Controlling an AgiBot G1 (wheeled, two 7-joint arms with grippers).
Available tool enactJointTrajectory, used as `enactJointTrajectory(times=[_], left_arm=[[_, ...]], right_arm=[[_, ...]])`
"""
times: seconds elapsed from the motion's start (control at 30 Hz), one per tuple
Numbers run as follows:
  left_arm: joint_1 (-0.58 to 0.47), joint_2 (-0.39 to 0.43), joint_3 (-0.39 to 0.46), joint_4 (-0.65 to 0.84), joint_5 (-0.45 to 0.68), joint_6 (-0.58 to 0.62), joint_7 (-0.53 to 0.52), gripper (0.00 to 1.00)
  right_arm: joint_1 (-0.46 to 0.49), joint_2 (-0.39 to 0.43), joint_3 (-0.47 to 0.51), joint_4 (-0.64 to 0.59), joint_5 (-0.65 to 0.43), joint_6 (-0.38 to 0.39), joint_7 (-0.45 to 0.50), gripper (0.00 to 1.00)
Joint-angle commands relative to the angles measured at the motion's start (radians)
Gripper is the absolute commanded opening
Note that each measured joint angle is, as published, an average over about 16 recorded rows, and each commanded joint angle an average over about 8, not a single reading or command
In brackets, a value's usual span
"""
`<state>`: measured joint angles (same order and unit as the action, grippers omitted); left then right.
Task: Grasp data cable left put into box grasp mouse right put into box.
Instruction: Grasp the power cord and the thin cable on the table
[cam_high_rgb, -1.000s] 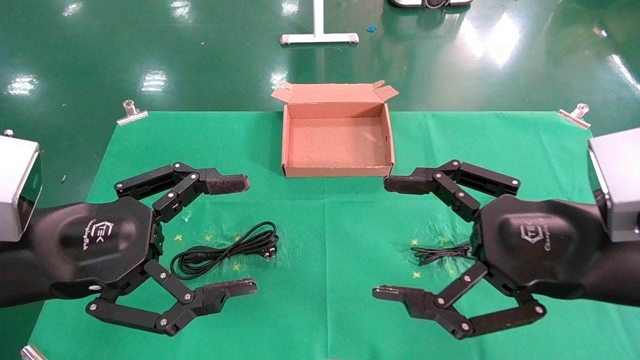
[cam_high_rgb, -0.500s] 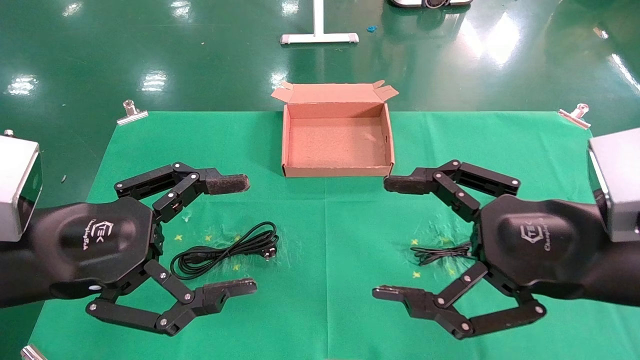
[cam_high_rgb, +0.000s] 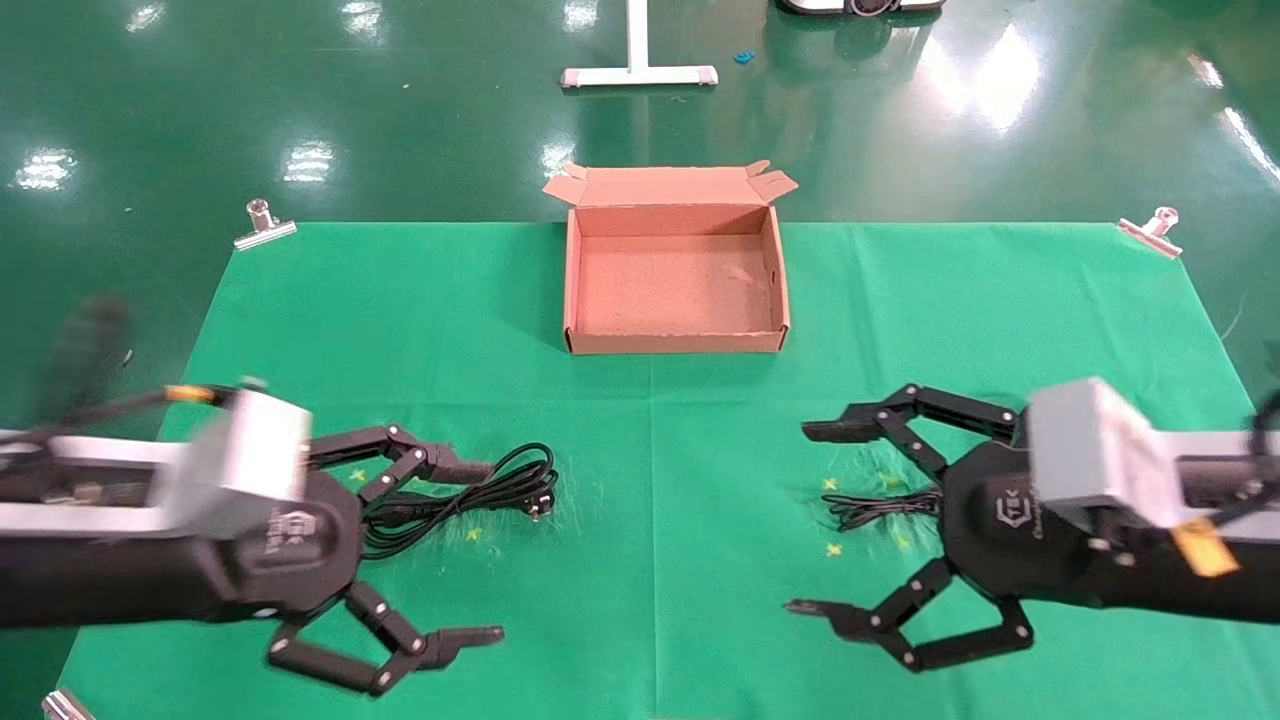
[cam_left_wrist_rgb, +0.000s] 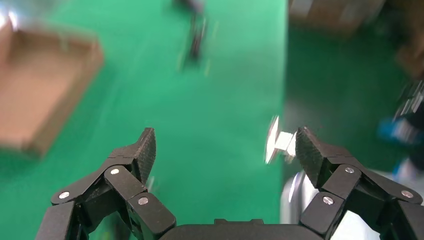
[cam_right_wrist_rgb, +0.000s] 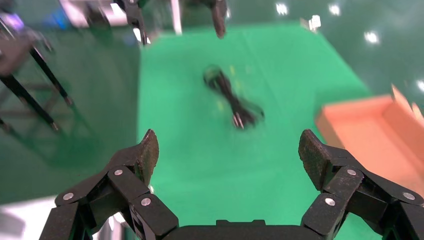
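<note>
We see both arms reaching in low over the green-covered counter from either side, forearms lying nearly level and pointing toward the middle.

The left pincer is spread wide and has hold of nothing. Its far finger lies over the far edge of the data cable, though we cannot tell whether it touches; the near finger sits well clear, toward the front edge. In the left wrist view the same pincer shows its two ribbed pads far apart with green cloth, the counter's edge, a metal clip and dark floor between them.

The right pincer is equally wide open and empty, its fingers reaching toward the counter's middle. The mouse's cord, a small bundle of thin black wire, lies between those fingers close to the palm, partly hidden by it. The right wrist view shows that pincer gaping, with the data cable farther off across the cloth.

The data cable's long loops run roughly left to right, slightly slanted, with the chunky plug at the end nearer the counter's centre. The mouse bundle also lies lengthwise left to right.

The box sits open at the far middle of the counter, flap lid folded back away from us, nothing inside.
</note>
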<state>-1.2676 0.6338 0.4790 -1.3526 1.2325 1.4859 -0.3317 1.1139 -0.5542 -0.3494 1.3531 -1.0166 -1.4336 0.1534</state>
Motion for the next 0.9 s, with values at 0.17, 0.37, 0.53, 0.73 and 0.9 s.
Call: enactJointTrajectory(times=[0.17,0.37,0.53,0.73,0.9], left_arm=[[-0.121,0.095,0.124,-0.002,0.304,-0.017,-0.088,1.0],[-0.161,0.194,0.218,-0.001,0.58,-0.079,-0.189,1.0],[-0.165,0.253,0.266,-0.002,0.753,-0.13,-0.274,1.0],[-0.144,0.283,0.289,-0.002,0.853,-0.169,-0.34,1.0],[-0.129,0.289,0.293,-0.002,0.877,-0.184,-0.365,1.0]], right_arm=[[0.004,0.004,-0.024,0.003,-0.076,0.026,0.009,1.0],[-0.013,0.024,-0.016,0.004,-0.07,0.032,0.01,1.0],[-0.031,0.047,-0.004,0.004,-0.055,0.035,0.007,1.0],[-0.05,0.066,0.005,0.005,-0.039,0.035,0.001,1.0],[-0.054,0.072,0.008,0.006,-0.034,0.034,-0.004,1.0]])
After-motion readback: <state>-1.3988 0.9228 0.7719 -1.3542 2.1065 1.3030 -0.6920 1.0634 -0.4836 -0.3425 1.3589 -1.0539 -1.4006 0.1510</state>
